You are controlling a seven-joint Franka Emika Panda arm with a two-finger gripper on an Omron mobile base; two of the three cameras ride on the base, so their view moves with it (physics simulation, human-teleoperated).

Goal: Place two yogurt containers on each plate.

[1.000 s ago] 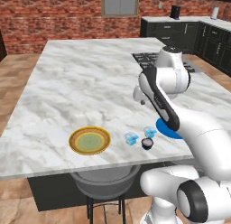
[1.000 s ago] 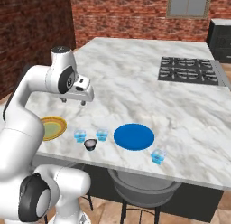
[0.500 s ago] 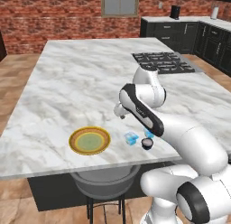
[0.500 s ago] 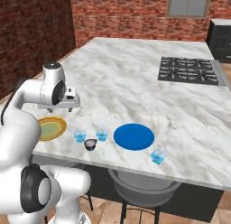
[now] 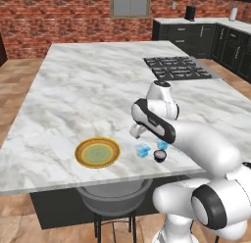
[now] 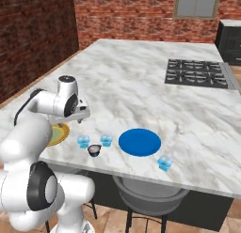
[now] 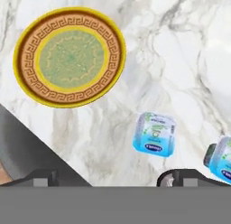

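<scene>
The end effector (image 5: 136, 131) hangs open and empty above the white marble tabletop (image 5: 88, 85). Step in hand: approach. The pale blue translucent yogurt cup (image 7: 154, 133) lies at 4 o'clock from the yellow-rimmed, green-centred round plate (image 7: 70, 56). Next move: descend, centre, close.

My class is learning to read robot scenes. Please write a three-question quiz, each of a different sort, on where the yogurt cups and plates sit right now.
1. True or false: a yogurt cup already lies on the blue plate.
2. How many yogurt cups stand on the counter?
3. Which is nearest the yellow-rimmed plate? A) a pale blue cup B) the dark cup C) the stove

Key
1. False; both plates are bare.
2. Four: three pale blue, one dark.
3. A
</scene>
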